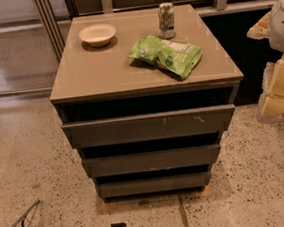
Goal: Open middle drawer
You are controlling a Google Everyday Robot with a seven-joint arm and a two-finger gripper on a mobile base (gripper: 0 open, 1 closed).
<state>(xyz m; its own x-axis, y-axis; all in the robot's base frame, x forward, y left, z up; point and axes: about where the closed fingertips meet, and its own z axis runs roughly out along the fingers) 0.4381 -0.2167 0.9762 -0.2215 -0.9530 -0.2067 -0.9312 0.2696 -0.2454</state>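
A grey-brown cabinet (142,65) stands on the speckled floor with three handle-less drawer fronts. The middle drawer (151,161) is the second front, plain and dark, with a dark gap above it. It looks pushed in, in line with the others. The top front (148,126) has pale scratch marks and the lowest front (151,185) is the smallest. My gripper (276,88) shows as pale yellow and white parts at the right edge. It is higher than the cabinet top, to the right of the drawers and apart from them.
On the cabinet top lie a cream bowl (97,34), a drink can (166,20) and a green snack bag (166,55). A dark counter and metal rails stand behind. A thin rod (14,223) lies on the floor at the lower left.
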